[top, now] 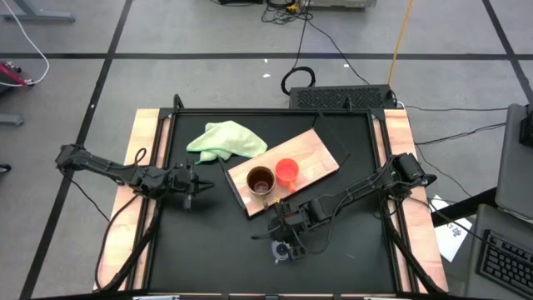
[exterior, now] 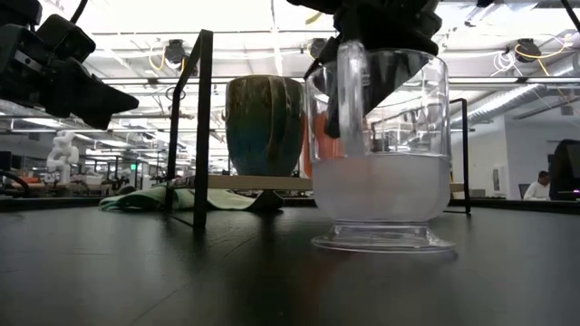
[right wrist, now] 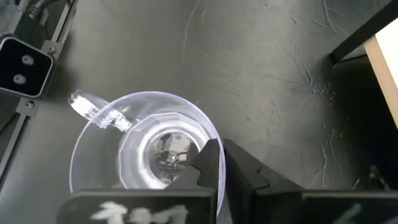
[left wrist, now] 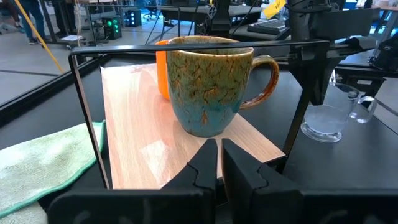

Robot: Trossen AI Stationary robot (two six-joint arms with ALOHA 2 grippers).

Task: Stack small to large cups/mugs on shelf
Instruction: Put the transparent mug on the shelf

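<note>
Reaching down from above, right hand [right wrist: 219,163] pinching glass cup [right wrist: 146,152] rim, left hand [left wrist: 219,163] nearly closed, empty.

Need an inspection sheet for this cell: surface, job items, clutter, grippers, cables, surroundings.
Surface: black tabletop.
Job's things: glazed tan-brown handled mug and orange cup stand on the light-wood board; clear glass cup stands on the tabletop beside it.
Clutter: pale green cloth.
Grippers: right gripper shut on the glass cup's rim; left gripper shut, empty, facing the mug.
Cables: black and yellow leads on the floor.
Surroundings: lab room, a seated person far off.
</note>
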